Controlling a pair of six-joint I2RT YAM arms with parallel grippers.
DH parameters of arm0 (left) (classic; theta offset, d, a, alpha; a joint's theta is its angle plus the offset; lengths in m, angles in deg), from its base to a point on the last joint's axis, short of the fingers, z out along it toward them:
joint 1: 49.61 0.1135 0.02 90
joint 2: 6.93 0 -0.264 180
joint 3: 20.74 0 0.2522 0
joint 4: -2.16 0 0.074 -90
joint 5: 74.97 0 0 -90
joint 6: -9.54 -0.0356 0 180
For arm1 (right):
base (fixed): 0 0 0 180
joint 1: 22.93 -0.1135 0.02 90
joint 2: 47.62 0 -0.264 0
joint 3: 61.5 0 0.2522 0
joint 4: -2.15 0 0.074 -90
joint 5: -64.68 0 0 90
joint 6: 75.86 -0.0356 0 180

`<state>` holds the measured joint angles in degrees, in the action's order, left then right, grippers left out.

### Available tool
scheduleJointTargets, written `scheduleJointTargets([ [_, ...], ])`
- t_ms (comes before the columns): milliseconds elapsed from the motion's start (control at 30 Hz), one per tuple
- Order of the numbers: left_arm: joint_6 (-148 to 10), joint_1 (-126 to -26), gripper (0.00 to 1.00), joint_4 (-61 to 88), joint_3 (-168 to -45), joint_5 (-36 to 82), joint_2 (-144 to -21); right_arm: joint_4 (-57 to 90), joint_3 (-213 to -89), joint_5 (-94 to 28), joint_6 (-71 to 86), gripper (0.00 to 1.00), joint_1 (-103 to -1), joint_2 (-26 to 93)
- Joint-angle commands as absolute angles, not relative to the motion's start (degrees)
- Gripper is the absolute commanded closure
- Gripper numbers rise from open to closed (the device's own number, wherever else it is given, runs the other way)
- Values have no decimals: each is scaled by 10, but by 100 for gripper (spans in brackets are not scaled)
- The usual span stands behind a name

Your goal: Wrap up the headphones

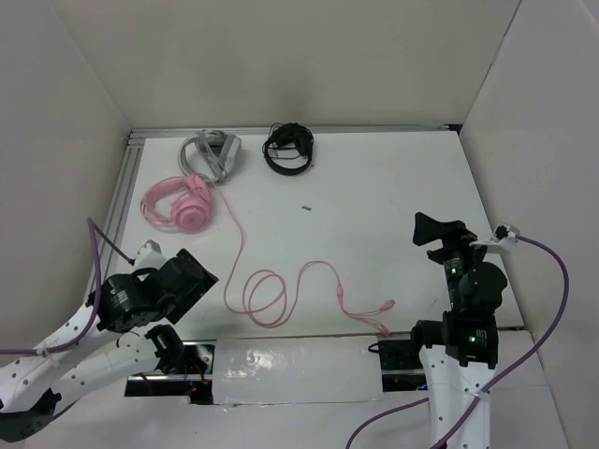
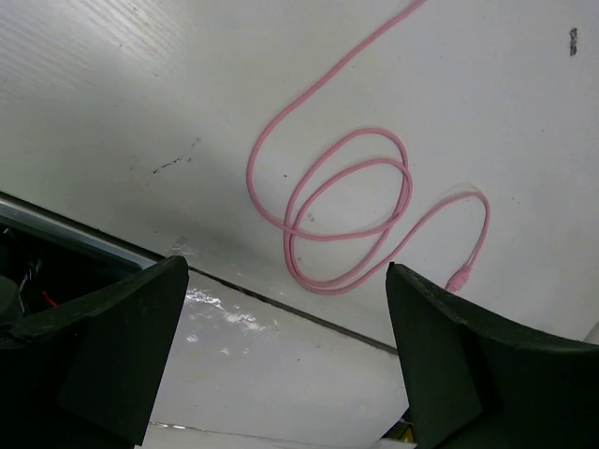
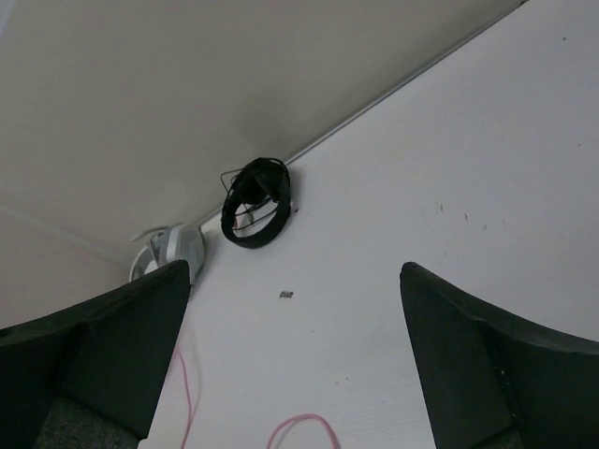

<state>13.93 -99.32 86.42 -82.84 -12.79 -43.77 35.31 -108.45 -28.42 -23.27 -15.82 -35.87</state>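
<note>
Overhead alone, headphones (image 1: 192,213) whole

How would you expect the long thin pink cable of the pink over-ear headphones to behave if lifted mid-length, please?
Probably floppy: the long thin pink cable lies in loose overlapping loops on the white table, so it would likely sag either side of a grip. Being so thin, it looks light and might slip from a loose pinch.
</note>
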Motion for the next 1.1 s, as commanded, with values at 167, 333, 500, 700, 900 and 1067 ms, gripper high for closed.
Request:
scheduleJointTargets([
  [167, 108, -936, 1, 829, -815, -151, -478, 316, -1074, -369, -200, 0, -161, -331],
  [333, -204, -691, 1, 559, -769, 55, -530, 330, -1080, -348, -197, 0, -161, -308],
  [500, -276, -465, 1, 469, -778, 184, -599, 343, -1106, -352, -175, 0, -161, -264],
  [700, -283, -421, 1, 486, -858, 157, -696, 261, -1067, -360, -185, 0, -161, -249],
  [900, -266, -353, 1, 484, -921, 138, -788, 249, -1051, -305, -202, 0, -161, -254],
  [1067, -249, -288, 1, 494, -992, 134, -868, 252, -1063, -304, -186, 0, -161, -231],
])
